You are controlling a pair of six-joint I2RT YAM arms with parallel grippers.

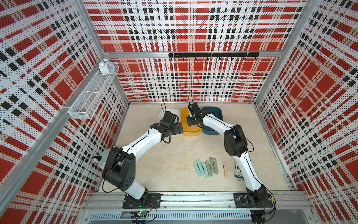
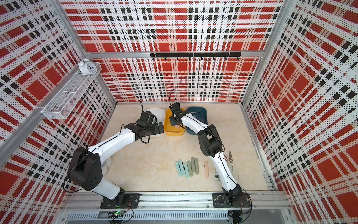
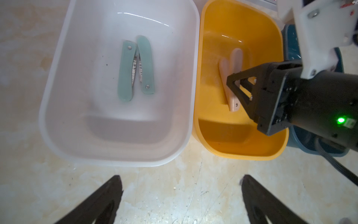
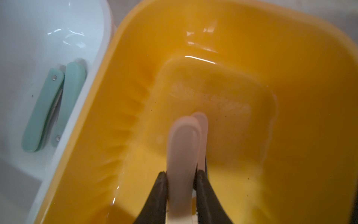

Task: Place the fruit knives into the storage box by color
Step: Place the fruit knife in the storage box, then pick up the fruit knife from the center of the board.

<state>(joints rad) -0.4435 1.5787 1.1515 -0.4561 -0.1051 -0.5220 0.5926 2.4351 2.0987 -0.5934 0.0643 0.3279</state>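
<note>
Three storage boxes stand side by side at the back: white (image 1: 174,111), yellow (image 1: 190,133) and dark blue (image 1: 213,110). Two mint-teal fruit knives (image 3: 135,67) lie in the white box (image 3: 58,58). My right gripper (image 4: 182,174) reaches down into the yellow box (image 4: 290,77), shut on a peach-pink knife (image 4: 182,147). A second pink knife (image 4: 203,124) lies right beside it. My left gripper (image 3: 181,177) hangs open and empty over the table just in front of the white box. Several teal and sage green knives (image 1: 206,166) and one pink knife (image 1: 225,169) lie on the near table.
White-handled scissors (image 2: 231,164) and a newspaper-print cylinder (image 1: 238,172) lie by the right arm's base. A wire basket (image 1: 91,97) holding an alarm clock (image 1: 105,67) hangs on the left wall. A black hook rail (image 1: 213,54) runs along the back wall.
</note>
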